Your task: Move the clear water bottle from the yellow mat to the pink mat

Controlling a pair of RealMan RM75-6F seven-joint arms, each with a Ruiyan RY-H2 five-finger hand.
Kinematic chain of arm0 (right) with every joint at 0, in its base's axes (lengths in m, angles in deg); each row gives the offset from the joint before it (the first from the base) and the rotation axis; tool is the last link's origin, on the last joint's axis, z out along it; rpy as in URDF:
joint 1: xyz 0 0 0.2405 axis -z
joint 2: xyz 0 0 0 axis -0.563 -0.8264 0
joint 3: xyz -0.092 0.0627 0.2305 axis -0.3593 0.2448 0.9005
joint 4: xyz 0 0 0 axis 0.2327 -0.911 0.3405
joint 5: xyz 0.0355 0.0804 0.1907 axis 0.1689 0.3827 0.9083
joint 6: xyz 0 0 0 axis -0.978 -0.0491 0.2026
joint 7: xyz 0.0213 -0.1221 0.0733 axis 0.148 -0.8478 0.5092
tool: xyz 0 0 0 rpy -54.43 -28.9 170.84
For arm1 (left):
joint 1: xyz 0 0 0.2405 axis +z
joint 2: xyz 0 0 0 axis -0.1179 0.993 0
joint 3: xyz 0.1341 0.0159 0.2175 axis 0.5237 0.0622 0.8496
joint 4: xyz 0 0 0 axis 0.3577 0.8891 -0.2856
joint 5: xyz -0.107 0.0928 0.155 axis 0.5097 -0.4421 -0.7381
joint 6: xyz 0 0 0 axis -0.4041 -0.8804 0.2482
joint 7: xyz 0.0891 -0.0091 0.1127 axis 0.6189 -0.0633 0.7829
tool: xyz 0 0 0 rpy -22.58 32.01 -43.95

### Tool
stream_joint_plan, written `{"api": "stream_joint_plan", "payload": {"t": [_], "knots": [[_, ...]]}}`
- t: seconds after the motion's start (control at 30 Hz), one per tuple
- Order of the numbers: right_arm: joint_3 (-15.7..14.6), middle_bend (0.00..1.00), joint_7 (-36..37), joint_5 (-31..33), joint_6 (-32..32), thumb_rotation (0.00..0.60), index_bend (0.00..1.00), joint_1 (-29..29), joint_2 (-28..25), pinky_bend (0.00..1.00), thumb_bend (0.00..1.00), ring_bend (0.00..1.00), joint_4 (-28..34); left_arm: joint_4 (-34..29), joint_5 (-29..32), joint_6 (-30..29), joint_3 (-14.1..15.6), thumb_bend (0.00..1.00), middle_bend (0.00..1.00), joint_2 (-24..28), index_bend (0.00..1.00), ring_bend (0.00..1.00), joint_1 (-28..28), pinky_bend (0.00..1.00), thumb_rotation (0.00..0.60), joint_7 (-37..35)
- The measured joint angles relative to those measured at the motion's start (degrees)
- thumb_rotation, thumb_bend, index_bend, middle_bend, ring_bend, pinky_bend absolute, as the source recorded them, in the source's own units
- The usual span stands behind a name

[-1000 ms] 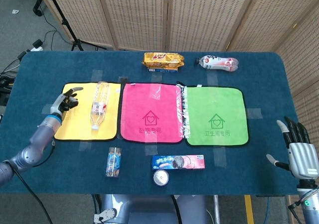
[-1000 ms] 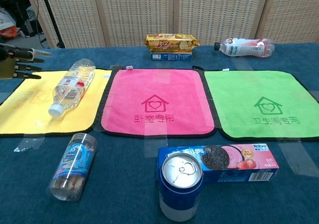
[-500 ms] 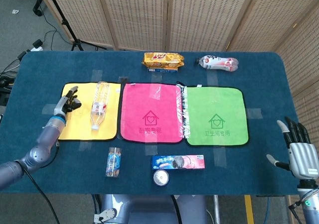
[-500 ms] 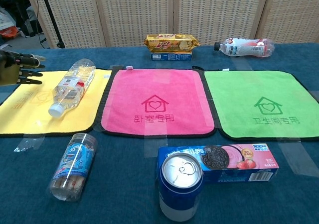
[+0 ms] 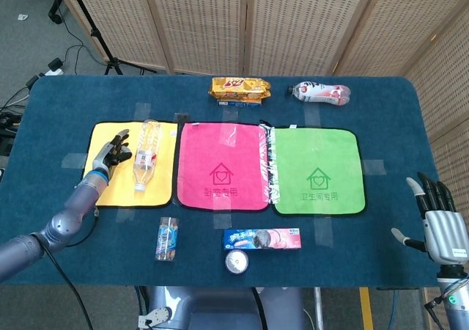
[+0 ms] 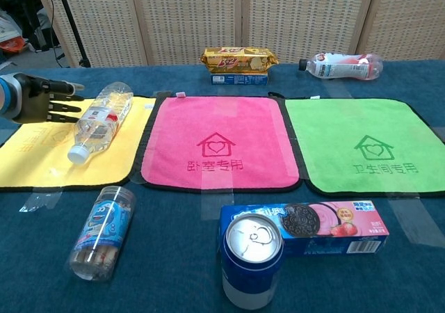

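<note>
The clear water bottle [image 5: 146, 155] [image 6: 101, 121] lies on its side on the yellow mat [image 5: 106, 187] [image 6: 31, 156], white cap toward the table's front. My left hand [image 5: 111, 152] [image 6: 40, 101] hovers open over the mat just left of the bottle, fingers spread toward it, a small gap between. The pink mat [image 5: 221, 166] [image 6: 219, 142] lies bare right of the yellow one. My right hand [image 5: 438, 226] stays open at the table's front right corner, far from the mats; the chest view does not show it.
A green mat [image 5: 317, 171] lies right of the pink one. Biscuit packs [image 5: 239, 89] and a pink-labelled bottle [image 5: 321, 92] sit at the back. In front of the mats lie a small snack tube [image 5: 168, 237], an Oreo box [image 5: 261, 238] and a blue can [image 5: 237, 262].
My left hand has moved right across the yellow mat, closing most of the gap to the bottle. The bottle and my right hand have not moved.
</note>
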Motion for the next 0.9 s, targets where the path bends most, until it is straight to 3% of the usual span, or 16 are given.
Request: {"api": "stream_joint_plan", "payload": {"t": [0.53, 0.9], "knots": [[0.14, 0.00, 1.37, 0.81, -0.97, 0.600, 0.00, -0.21, -0.63, 0.00, 0.00, 0.00, -0.07, -3.06, 3.31, -4.95, -2.93, 0.91, 0.00, -6.07, 0.00, 0.00, -4.13, 0.07, 0.600, 1.20], [0.02, 0.00, 1.89, 0.88, -1.32, 0.600, 0.00, -0.26, -0.96, 0.00, 0.00, 0.00, 0.07, -4.08, 3.82, -11.34, -6.33, 0.91, 0.00, -13.44, 0.00, 0.00, -5.98, 0.07, 0.600, 0.94]]}}
